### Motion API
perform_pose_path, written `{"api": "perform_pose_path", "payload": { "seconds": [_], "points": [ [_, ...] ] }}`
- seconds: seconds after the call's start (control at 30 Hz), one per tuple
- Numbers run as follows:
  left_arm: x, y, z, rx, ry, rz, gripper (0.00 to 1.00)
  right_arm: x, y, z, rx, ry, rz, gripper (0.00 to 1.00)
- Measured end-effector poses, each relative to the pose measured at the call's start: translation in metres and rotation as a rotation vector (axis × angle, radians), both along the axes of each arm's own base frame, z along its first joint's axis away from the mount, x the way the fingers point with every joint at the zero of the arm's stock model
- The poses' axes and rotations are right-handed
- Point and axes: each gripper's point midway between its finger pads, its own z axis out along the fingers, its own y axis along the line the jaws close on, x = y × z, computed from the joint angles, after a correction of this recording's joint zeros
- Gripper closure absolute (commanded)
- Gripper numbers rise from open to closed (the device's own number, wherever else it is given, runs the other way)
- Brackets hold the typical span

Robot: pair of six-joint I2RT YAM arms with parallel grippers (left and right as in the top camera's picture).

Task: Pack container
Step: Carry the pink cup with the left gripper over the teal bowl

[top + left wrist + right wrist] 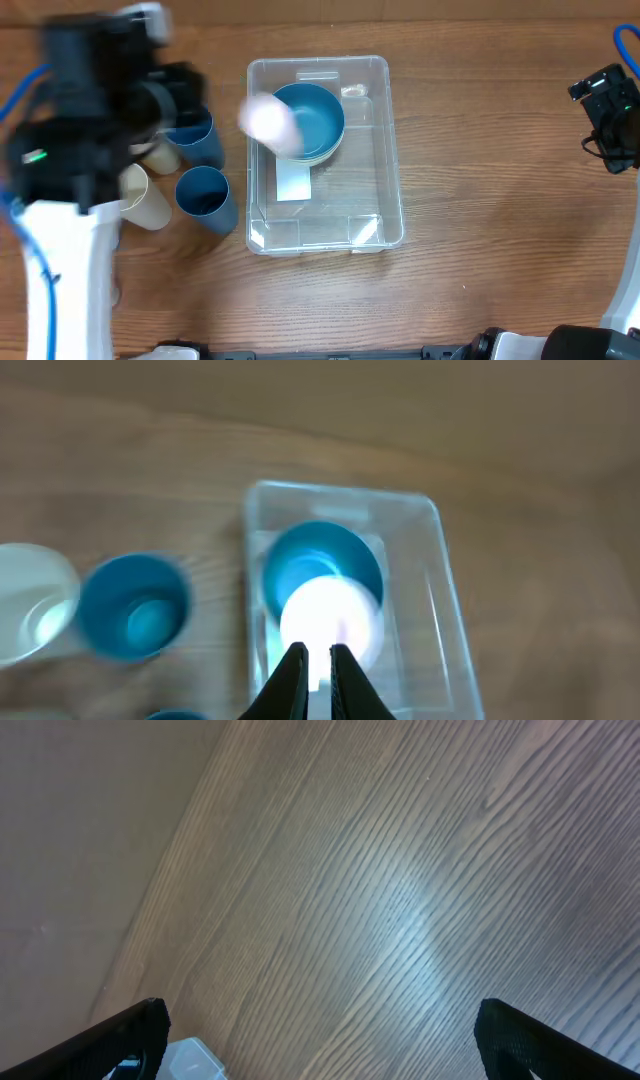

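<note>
Table [500, 250]: brown wood grain, seen from above.
Left arm [80, 120]: black and white, blurred, over the far left of the table, hiding part of the cups below it.
Cream cup [148, 198]: at the arm's edge, open mouth up, just beside the nearer blue cup.
Blue cups: two, one farther back [198, 138] and one nearer [205, 195], standing between the arm and the container's left wall.
Left gripper [318, 652]: the two dark fingers are pressed almost together, holding nothing.
White round item [270, 122]: bright and blurred, too smeared to tell whether it is a cup or a bowl; it hangs over the container's left wall, overlapping the blue bowl.
Container [390, 170]: large clear bin with rounded corners, upright and open, in the middle of the table.
Blue bowl [315, 115]: inside the container at its far end, with a paler rim showing under its near edge.
White label [293, 182]: on the container's base, just in front of the bowl.
Right gripper [320, 1010]: far right of the table, well apart from the container, fingers spread wide with only bare wood between them.
</note>
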Motion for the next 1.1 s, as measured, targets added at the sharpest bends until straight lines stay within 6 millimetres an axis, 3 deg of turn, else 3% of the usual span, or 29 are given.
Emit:
{"api": "perform_pose_path", "payload": {
  "seconds": [0.07, 0.1, 0.13, 0.17, 0.2, 0.23, 0.27, 0.33, 0.43, 0.57, 0.63, 0.77, 1.1],
  "points": [
    [0.013, -0.076, -0.035, 0.092, 0.048, -0.152, 0.94, 0.0, 0.0, 0.0, 0.0, 0.001, -0.001, 0.0],
    [0.02, -0.101, -0.061, 0.135, 0.095, -0.195, 0.94, 0.0, 0.0, 0.0, -0.001, 0.001, 0.0, 0.0],
    [0.028, -0.126, -0.102, 0.192, 0.172, -0.235, 0.94, 0.0, 0.0, 0.0, -0.001, 0.0, -0.001, 0.0],
    [0.032, -0.137, -0.124, 0.224, 0.214, -0.252, 0.93, 0.0, 0.0, 0.0, 0.0, 0.001, -0.001, 0.0],
    [0.036, -0.15, -0.164, 0.277, 0.288, -0.271, 0.91, 0.0, 0.0, 0.0, 0.0, 0.001, -0.001, 0.0],
    [0.037, -0.153, -0.174, 0.288, 0.305, -0.274, 0.87, 0.0, 0.0, 0.0, 0.0, 0.0, 0.0, 0.0],
    [0.041, -0.154, -0.176, 0.288, 0.299, -0.267, 0.76, 0.0, 0.0, 0.0, 0.0, 0.001, 0.0, 0.0],
    [0.046, -0.149, -0.172, 0.301, 0.275, -0.24, 0.65, 0.0, 0.0, 0.0, 0.0, 0.0, 0.0, 0.0],
    [0.054, -0.139, -0.17, 0.311, 0.26, -0.202, 0.6, 0.0, 0.0, 0.0, 0.0, 0.001, -0.001, 0.0],
    [0.08, -0.105, -0.175, 0.269, 0.271, -0.122, 0.58, 0.0, 0.0, 0.0, 0.0, 0.0, -0.001, 0.0],
    [0.094, -0.097, -0.196, 0.228, 0.311, -0.114, 0.6, 0.0, 0.0, 0.0, 0.0, 0.0, -0.001, 0.0],
    [0.099, -0.109, -0.278, 0.154, 0.495, -0.179, 0.58, 0.0, 0.0, 0.0, 0.0, 0.001, -0.001, 0.0],
    [0.09, -0.098, -0.275, 0.287, 0.479, -0.294, 0.54, 0.0, 0.0, 0.0, 0.0, 0.001, 0.0, 0.0]
  ]
}}
